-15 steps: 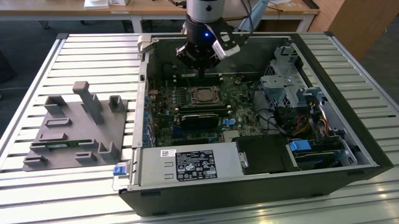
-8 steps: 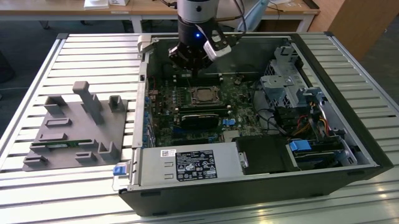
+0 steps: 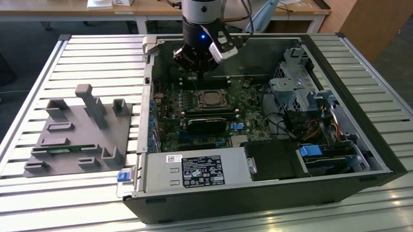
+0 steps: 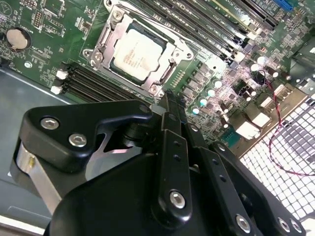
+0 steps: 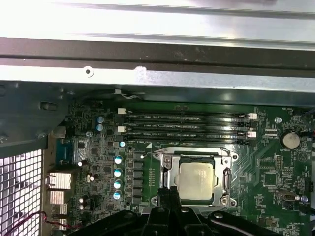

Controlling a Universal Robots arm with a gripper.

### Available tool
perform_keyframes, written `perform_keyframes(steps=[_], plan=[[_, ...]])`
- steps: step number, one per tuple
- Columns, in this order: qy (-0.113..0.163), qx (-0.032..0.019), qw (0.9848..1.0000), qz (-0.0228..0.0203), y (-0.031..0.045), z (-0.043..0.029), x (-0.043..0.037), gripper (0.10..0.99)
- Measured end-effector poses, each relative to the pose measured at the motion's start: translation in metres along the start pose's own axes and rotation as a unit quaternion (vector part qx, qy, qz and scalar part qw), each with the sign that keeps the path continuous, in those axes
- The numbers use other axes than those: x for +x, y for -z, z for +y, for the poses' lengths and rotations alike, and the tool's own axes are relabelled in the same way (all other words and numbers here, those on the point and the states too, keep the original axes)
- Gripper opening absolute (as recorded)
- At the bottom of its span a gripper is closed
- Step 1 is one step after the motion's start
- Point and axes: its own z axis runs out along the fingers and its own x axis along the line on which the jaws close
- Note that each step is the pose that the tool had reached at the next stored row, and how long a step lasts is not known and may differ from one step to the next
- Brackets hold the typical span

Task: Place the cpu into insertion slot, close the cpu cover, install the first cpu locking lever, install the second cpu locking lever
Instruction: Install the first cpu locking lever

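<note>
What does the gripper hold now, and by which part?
Nothing that I can see: the gripper is shut, its tip beside the cpu cover, and the cpu lies apart, framed by that cover.

Counts: 1 cpu [image 5: 196,180], 1 insertion slot [image 4: 116,63], 1 cpu cover [image 4: 123,78]. About 8 long black mem slots [image 5: 187,129]. 1 coin batt [image 5: 290,140]. 1 gripper [image 3: 197,73] on 1 arm [image 3: 200,19]. 1 PC case [image 3: 369,99], 1 PSU [image 3: 193,171], 1 grey fixture block [image 3: 65,140], 1 slatted table [image 3: 77,203].
</note>
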Motion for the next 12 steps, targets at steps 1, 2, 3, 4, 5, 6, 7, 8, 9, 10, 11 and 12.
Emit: perform_keyframes(steps=[1, 2, 3, 4, 5, 6, 7, 8, 9, 10, 11, 12], plan=[[0.0, 0.0, 1.0, 0.0, 0.0, 0.0, 0.0004, 0.106], [0.0, 0.0, 1.0, 0.0, 0.0, 0.0, 0.0008, 0.106], [0.0, 0.0, 1.0, 0.0, 0.0, 0.0, 0.0012, 0.106], [0.0, 0.0, 1.0, 0.0, 0.0, 0.0, 0.0017, 0.106], [0.0, 0.0, 1.0, 0.0, 0.0, 0.0, 0.0021, 0.106], [0.0, 0.0, 1.0, 0.0, 0.0, 0.0, 0.0025, 0.106], [0.0, 0.0, 1.0, 0.0, 0.0, 0.0, 0.003, 0.106], [0.0, 0.0, 1.0, 0.0, 0.0, 0.0, 0.0034, 0.106], [0.0, 0.0, 1.0, 0.0, 0.0, 0.0, 0.004, 0.106], [0.0, 0.0, 1.0, 0.0, 0.0, 0.0001, 0.0046, 0.106], [0.0, 0.0, 1.0, 0.0, 0.0, 0.0001, 0.0052, 0.106], [0.0, 0.0, 1.0, 0.0, 0.0, 0.0001, 0.0058, 0.106]])
